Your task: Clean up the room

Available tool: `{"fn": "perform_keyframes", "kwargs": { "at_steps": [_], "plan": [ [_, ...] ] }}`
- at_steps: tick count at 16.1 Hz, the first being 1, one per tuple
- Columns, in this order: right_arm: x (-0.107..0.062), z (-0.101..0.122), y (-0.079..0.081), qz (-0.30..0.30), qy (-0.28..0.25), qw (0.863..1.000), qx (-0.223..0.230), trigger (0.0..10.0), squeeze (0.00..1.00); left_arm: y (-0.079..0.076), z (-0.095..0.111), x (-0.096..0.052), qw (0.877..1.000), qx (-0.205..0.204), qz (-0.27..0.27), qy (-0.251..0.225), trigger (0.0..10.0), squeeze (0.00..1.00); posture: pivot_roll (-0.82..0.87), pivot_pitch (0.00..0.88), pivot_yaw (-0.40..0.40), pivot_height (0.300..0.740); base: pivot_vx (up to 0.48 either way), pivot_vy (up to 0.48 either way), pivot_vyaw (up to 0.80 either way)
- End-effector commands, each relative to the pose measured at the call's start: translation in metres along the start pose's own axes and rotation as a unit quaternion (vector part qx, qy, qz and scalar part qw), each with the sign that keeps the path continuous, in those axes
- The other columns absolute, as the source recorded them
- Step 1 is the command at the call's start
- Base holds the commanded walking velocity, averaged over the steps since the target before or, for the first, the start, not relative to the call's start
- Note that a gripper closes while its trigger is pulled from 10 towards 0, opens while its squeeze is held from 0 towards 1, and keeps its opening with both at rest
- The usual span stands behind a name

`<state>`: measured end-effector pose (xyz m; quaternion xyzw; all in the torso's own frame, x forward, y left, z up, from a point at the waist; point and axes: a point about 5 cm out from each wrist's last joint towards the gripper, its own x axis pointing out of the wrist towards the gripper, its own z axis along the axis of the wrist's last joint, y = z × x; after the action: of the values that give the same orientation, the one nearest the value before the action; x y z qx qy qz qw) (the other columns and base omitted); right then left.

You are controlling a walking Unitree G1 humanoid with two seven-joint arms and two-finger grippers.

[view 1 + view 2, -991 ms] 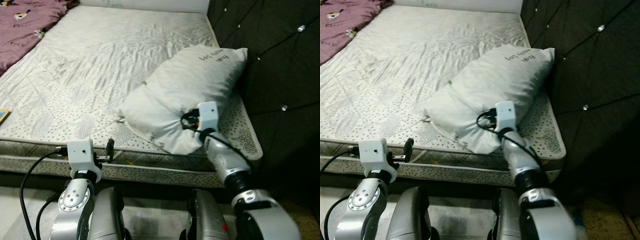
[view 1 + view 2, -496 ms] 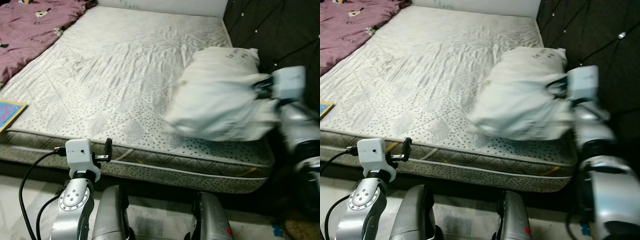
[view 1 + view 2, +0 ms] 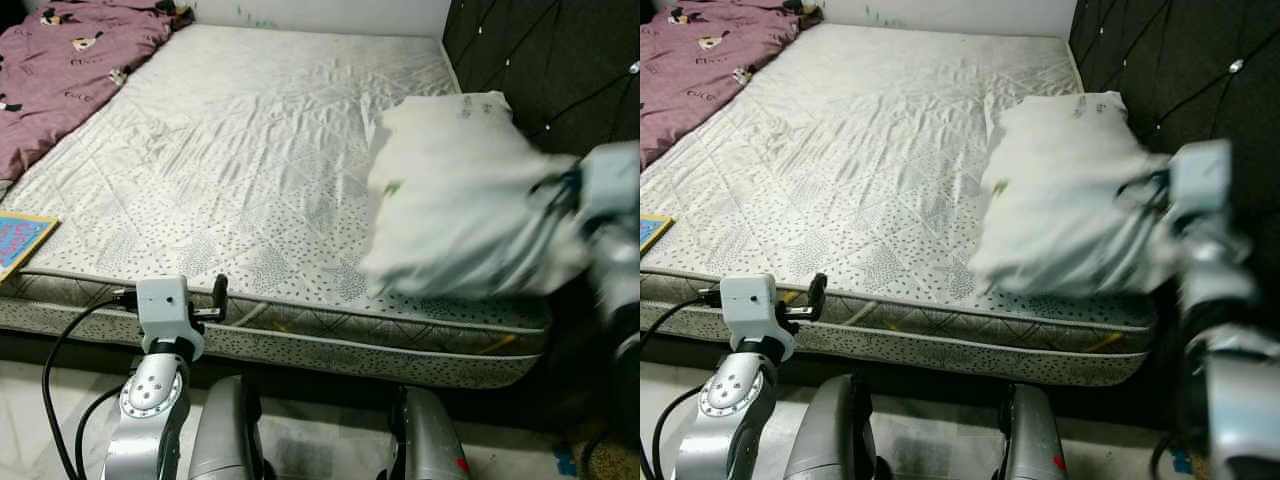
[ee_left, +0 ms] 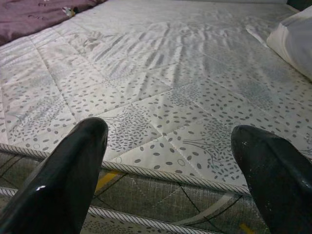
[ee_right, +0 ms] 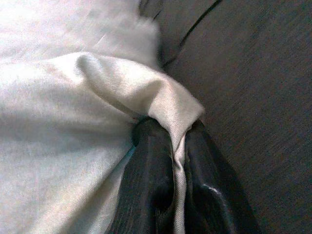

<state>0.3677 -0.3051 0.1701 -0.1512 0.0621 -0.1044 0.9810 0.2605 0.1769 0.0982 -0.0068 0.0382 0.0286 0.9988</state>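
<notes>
1. Bare quilted mattress (image 3: 240,150) takes up most of what you see, with a dark tufted headboard (image 3: 560,70) along its right side and a purple blanket (image 3: 60,60) bunched at the far left corner; a colourful book (image 3: 20,245) lies at the near left edge.

2. Your task thing is the white pillow (image 3: 450,200). It sits at the right side of the bed against the headboard, its near end lifted and blurred, its far end toward the head of the mattress.

3. Your right gripper (image 5: 178,161) is pinching a fold of the pillow's cover at the near right corner; the wrist view shows the two black fingers (image 5: 151,165) pressed together on the cloth, with the headboard just beside them.

4. Your left gripper (image 4: 168,170) hangs at the near edge of the mattress, fingers spread wide with nothing between them (it is well apart from the pillow, which shows at the far side of its view).

5. The relation that matters: the pillow's bulk lies to the left of and beyond your right gripper, its long axis running from near to far along the headboard. The right arm is plainly the nearer one.

6. My judgement: you are mid-way through placing the pillow at the head of the bed. A one-corner pinch will let it swing and sag, so carry it slowly.
</notes>
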Motion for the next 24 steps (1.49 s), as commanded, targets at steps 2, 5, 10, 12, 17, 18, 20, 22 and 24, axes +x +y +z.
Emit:
{"fn": "perform_keyframes", "kwargs": {
  "at_steps": [2,5,10,12,17,18,20,22,24],
  "plan": [
    [-0.007,-0.006,0.025,0.005,-0.050,0.998,0.030,0.0,0.00,-0.001,0.000,0.000,1.000,0.006,-0.005,0.002,10.0,0.00,0.04,0.023,0.011,0.537,0.000,0.000,0.00],
    [-0.022,-0.029,0.058,0.023,-0.051,0.996,0.073,0.0,0.00,-0.003,0.000,0.001,1.000,0.007,-0.011,0.002,10.0,0.00,0.04,0.020,0.019,0.537,0.000,0.000,0.00],
    [-0.014,-0.011,0.071,0.070,-0.064,0.994,0.057,0.0,0.00,-0.003,0.001,0.003,1.000,0.005,-0.015,-0.002,10.0,0.00,0.04,0.013,0.030,0.537,0.000,0.000,0.00],
    [-0.005,0.001,0.051,0.071,-0.052,0.995,0.037,0.0,0.00,-0.003,0.000,0.003,1.000,0.007,-0.014,-0.002,10.0,0.00,0.04,0.010,0.029,0.537,0.000,0.000,0.00],
    [0.011,0.048,-0.006,0.015,-0.042,0.999,0.015,0.0,0.00,-0.003,0.000,0.004,1.000,0.006,-0.009,-0.003,10.0,0.00,0.04,0.005,0.021,0.537,0.000,0.000,0.00],
    [0.012,0.056,-0.016,-0.005,-0.043,0.999,0.008,0.0,0.00,-0.001,0.000,0.004,1.000,0.006,-0.003,-0.003,10.0,0.00,0.04,0.004,0.013,0.537,0.000,0.000,0.00],
    [0.011,0.065,-0.034,-0.047,-0.043,0.998,0.014,0.0,0.00,0.002,0.000,0.003,1.000,0.008,0.004,-0.003,10.0,0.00,0.05,0.004,0.007,0.537,0.000,0.000,0.00],
    [0.010,0.062,-0.039,-0.057,-0.039,0.998,0.010,0.0,0.00,0.001,-0.001,0.002,1.000,0.007,0.004,-0.002,10.0,0.00,0.05,0.007,0.006,0.537,0.000,0.000,0.00],
    [0.010,0.050,-0.029,-0.039,-0.030,0.999,0.008,4.7,0.00,-0.001,-0.002,0.002,1.000,0.007,0.000,0.000,10.0,0.00,0.05,0.010,0.009,0.537,0.000,0.000,0.00]
  ]
}}
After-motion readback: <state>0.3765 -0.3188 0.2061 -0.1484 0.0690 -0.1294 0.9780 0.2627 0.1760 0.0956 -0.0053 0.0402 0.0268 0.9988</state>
